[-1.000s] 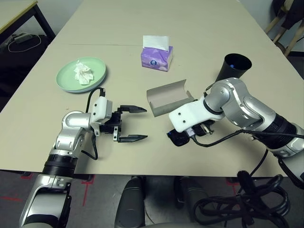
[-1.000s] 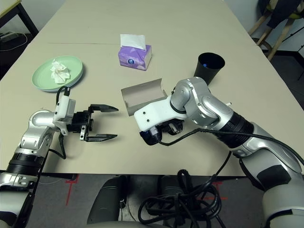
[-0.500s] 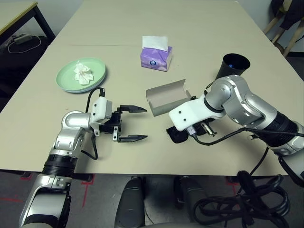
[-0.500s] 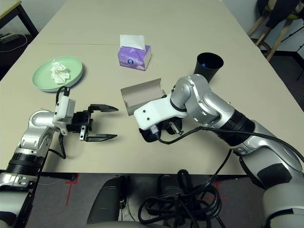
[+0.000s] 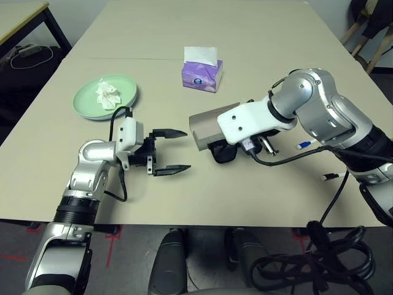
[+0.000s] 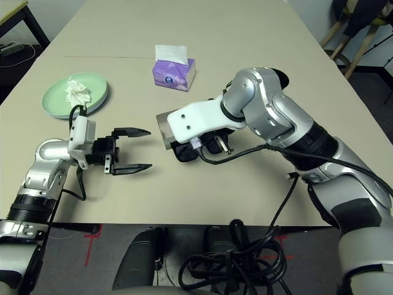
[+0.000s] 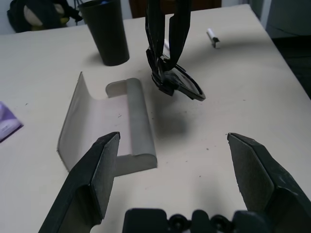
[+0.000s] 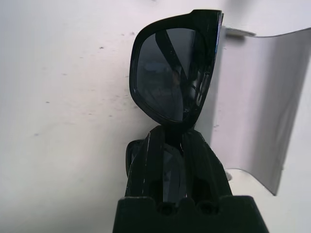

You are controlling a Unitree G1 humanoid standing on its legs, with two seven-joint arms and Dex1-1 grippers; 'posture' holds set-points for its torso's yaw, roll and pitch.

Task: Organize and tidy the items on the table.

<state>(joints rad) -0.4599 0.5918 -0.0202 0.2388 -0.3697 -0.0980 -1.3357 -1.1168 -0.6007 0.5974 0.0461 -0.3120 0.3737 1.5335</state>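
My right gripper (image 8: 170,138) is shut on the black sunglasses (image 8: 170,73) and holds them folded just above the table (image 5: 258,43). The sunglasses (image 5: 224,152) hang close beside the open grey glasses case (image 5: 204,127), a shadow under them. My left gripper (image 5: 185,150) stands open and empty, left of the case and pointing at it. The green plate (image 5: 126,86) at far left carries the crumpled white tissue (image 5: 108,94). The purple tissue box (image 5: 202,72) stands farther back. The black cup (image 7: 108,31) stands behind the case. The blue-white pen (image 5: 305,145) lies right of my right gripper. No blue plate shows.
A black-legged side desk (image 5: 21,15) stands off the table's far left corner. Chair legs (image 5: 368,37) show at the far right. A cable (image 5: 295,158) hangs from my right arm across the table near the pen.
My right gripper has risen and carried the sunglasses a little way, still close to the case. My right arm now hides the cup in the head views. The left gripper shifted slightly.
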